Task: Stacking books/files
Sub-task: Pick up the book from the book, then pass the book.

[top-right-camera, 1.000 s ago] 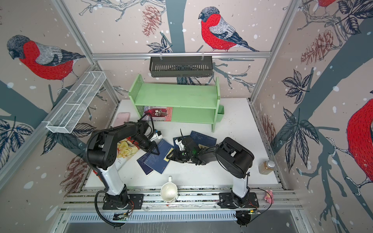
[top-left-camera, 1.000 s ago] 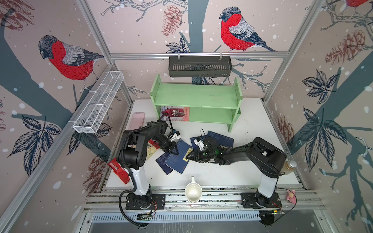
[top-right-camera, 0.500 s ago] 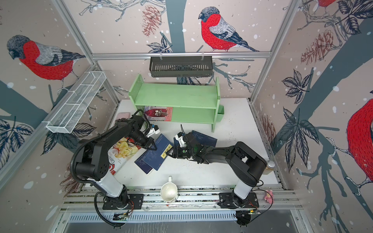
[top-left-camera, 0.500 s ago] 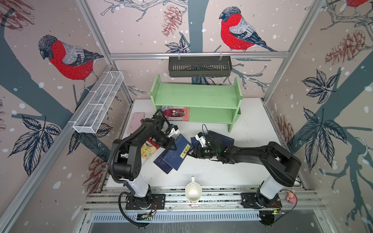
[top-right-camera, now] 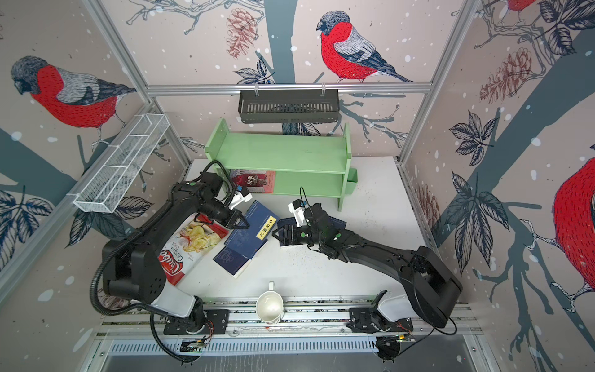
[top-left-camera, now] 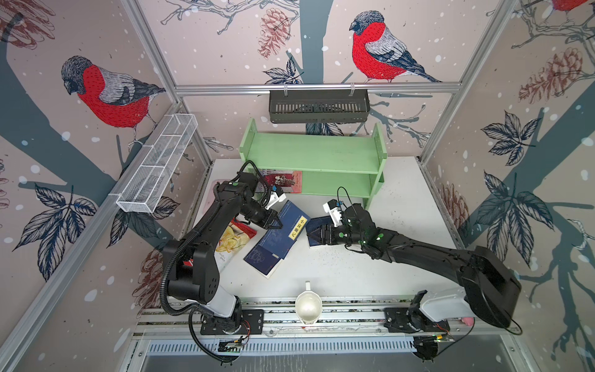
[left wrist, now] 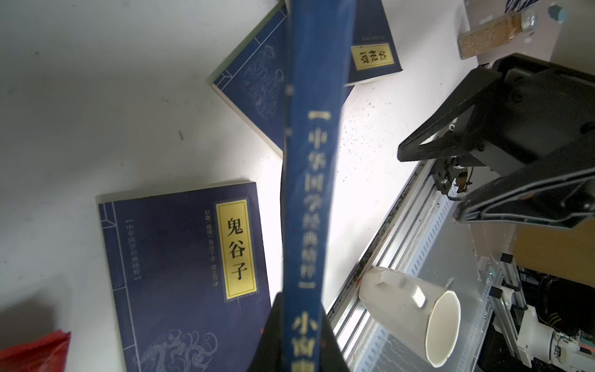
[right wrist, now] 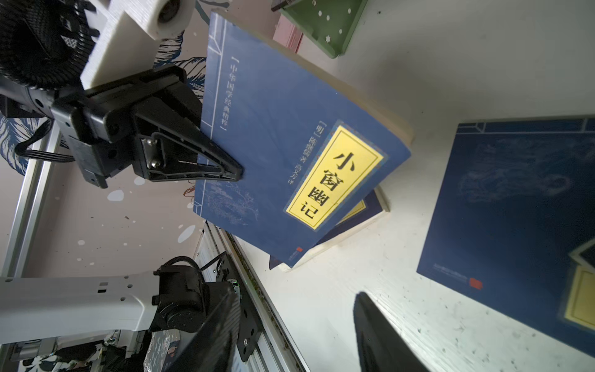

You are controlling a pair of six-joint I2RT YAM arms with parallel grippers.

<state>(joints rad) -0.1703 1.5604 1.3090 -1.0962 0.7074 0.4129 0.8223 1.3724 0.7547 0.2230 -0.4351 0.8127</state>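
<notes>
Gripping the raised book (top-left-camera: 287, 225) (right wrist: 289, 154) by one long edge, the left end effector (top-left-camera: 276, 223) (top-right-camera: 243, 223) is clenched tight on it. One finger (right wrist: 209, 161) lies flat across the navy cover, with the other hidden behind. The book hangs tilted above the counter (top-left-camera: 402, 206), its yellow label facing up in both top views. In the left wrist view it shows nearly edge-on (left wrist: 309, 167)

Under its low end, a second book (top-left-camera: 260, 260) (left wrist: 180, 273) lies flat on the counter. I cannot tell whether the two touch

The right end effector (top-left-camera: 317, 234) (left wrist: 428, 186) is released, its fingers (right wrist: 380, 335) spread wide with nothing between them. It hangs well above the edge of a third book (top-left-camera: 317, 224) (left wrist: 254, 83), not touching it. That book lies flat, with a fourth book (left wrist: 370, 58) just beyond it

A pink-and-red book (top-left-camera: 285, 181) (top-right-camera: 256, 180) lies flat under the upper board of the green shelf (top-left-camera: 315, 154)

A crisp bag (top-right-camera: 193, 244) lies beneath the left arm, beside the second book, and a white cup (top-left-camera: 308, 307) stands at the front edge
</notes>
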